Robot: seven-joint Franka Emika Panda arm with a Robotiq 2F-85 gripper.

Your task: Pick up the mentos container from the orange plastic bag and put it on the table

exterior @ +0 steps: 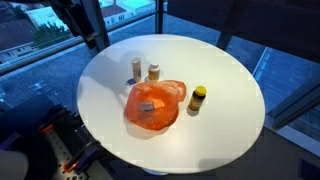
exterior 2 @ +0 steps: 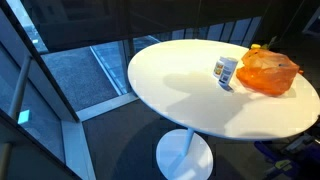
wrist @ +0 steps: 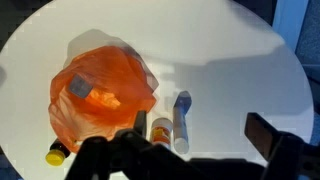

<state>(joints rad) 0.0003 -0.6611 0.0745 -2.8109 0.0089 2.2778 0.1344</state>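
the gripper (wrist: 195, 140) hangs over the round white table (exterior: 230, 70). its two dark fingers are spread apart and hold nothing. the orange plastic bag (exterior: 168, 95) lies near the middle of the table. the mentos container (exterior: 148, 105) looks like the small grey thing inside the bag, but it is blurry. a white bottle (exterior: 135, 68) and an orange-labelled bottle (exterior: 154, 72) stand just on the far side of the bag. a yellow bottle (exterior: 198, 98) stands just to its right.
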